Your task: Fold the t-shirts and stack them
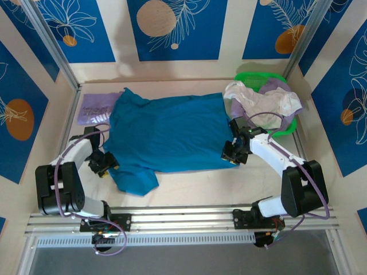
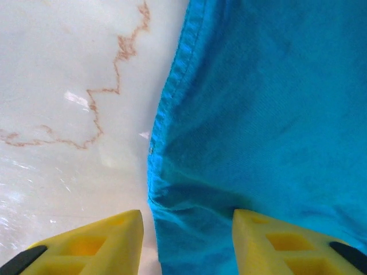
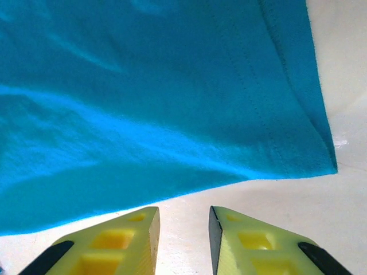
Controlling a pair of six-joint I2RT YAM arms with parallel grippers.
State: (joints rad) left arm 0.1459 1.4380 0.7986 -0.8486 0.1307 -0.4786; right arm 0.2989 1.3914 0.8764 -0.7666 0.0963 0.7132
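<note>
Left gripper (image 2: 186, 223) jaws part-open, straddling the left edge of the teal t-shirt (image 1: 166, 134), not clamped. Right gripper (image 3: 183, 217) jaws narrowly apart, nothing between them, just off the shirt's near-right corner. Shirt lies spread mid-table (image 1: 189, 183).

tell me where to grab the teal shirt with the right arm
Pinch the teal shirt at the hem corner nearest the right gripper, sliding in low from the shirt's right side. The stitched hem lies flat with its edge free, so one finger could slip under.
</note>
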